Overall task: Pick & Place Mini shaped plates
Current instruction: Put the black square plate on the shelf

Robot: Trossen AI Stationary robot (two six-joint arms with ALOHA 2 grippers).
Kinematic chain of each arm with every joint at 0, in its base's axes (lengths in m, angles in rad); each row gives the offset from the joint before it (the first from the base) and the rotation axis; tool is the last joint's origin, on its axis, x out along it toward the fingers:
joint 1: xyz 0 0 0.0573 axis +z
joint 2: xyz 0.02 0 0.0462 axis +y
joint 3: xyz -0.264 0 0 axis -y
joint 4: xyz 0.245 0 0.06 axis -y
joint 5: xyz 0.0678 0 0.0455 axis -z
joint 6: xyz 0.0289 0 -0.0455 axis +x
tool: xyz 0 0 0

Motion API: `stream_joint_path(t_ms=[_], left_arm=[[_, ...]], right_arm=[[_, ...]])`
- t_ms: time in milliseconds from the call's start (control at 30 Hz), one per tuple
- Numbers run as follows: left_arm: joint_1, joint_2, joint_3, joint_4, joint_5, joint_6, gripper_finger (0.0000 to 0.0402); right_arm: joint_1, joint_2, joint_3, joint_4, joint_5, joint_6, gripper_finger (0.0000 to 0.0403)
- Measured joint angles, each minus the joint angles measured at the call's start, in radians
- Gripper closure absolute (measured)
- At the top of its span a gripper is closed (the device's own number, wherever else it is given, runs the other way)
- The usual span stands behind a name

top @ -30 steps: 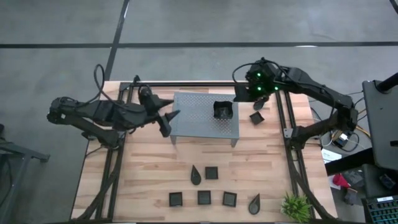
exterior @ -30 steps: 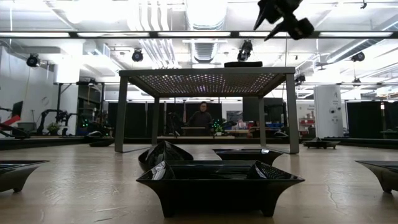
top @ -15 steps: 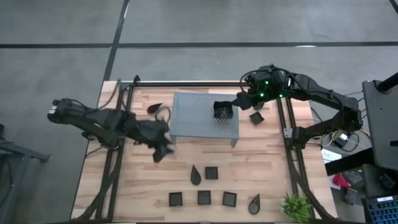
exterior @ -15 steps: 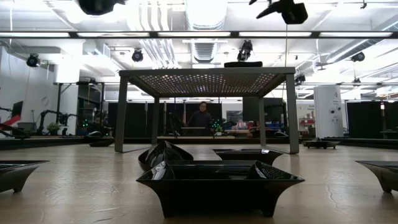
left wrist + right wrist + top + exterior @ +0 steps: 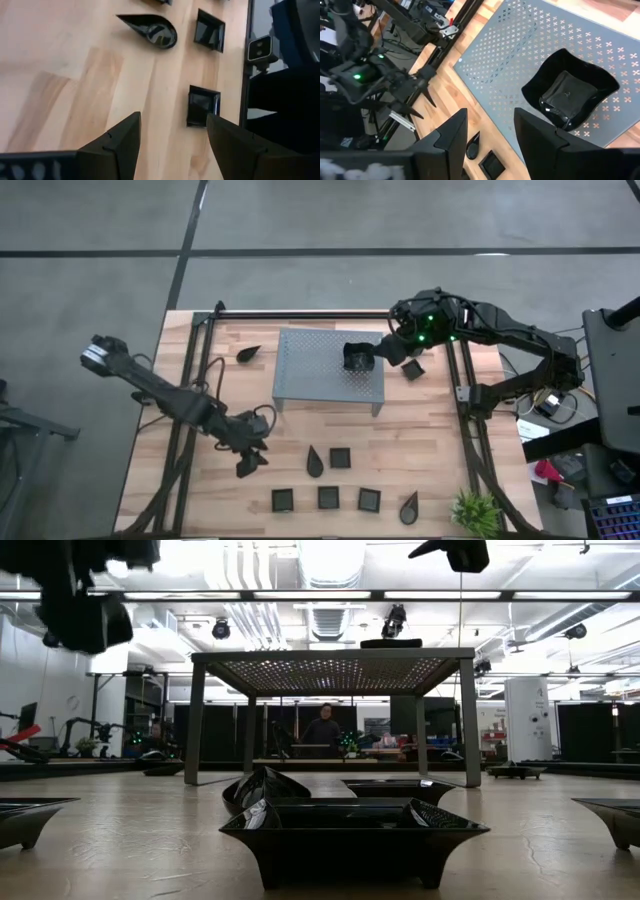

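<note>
Overhead view: wooden surface (image 5: 420, 440) carries a grey perforated rack (image 5: 328, 367) at the middle back, with one square black plate (image 5: 358, 358) on its right part. Another square plate (image 5: 412, 369) lies on the wood just right of the rack, and a teardrop plate (image 5: 248, 353) lies left of it. Front cluster: teardrop (image 5: 314, 463) beside a square (image 5: 340, 457), then a row of three squares (image 5: 328, 498) and a teardrop (image 5: 409, 506) near the green plant (image 5: 476, 513) at the front right corner. Left tool (image 5: 247, 464) hangs over bare wood left of the cluster, fingers spread, holding nothing. Right tool (image 5: 385, 350) sits over the rack's right edge beside the plate on the rack, fingers apart, nothing held. Black metal frame rails run along both sides of the surface; grey floor around.

Low view: square plate (image 5: 355, 838) up close at the front, more plates behind it, rack legs beyond. Room has ceiling lights, and a person (image 5: 323, 730) stands far back.

Left wrist view: fingers (image 5: 117, 142) wide apart above a square plate (image 5: 202, 105), with a teardrop (image 5: 150, 30) and another square (image 5: 210, 30) farther on.

Right wrist view: fingers (image 5: 450, 132) parted over the rack, square plate (image 5: 570, 92) on the mesh beyond them, not gripped.
</note>
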State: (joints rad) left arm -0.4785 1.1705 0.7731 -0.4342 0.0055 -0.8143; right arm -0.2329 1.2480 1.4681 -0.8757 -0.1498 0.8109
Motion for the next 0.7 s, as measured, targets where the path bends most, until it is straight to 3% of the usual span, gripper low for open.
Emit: stream_joint_path(t_ms=[267,700], left_arm=[[-0.03,0.115,-0.126,0.375,0.018,-0.003,0.0184],[-0.083,0.338,-0.045,0.384,0.033,0.044,0.0184]], right_arm=[[0.002,0.002,0.0,0.0,0.001,0.033,0.0255],[0.002,0.002,0.0,-0.001,0.005,0.073,0.0259]])
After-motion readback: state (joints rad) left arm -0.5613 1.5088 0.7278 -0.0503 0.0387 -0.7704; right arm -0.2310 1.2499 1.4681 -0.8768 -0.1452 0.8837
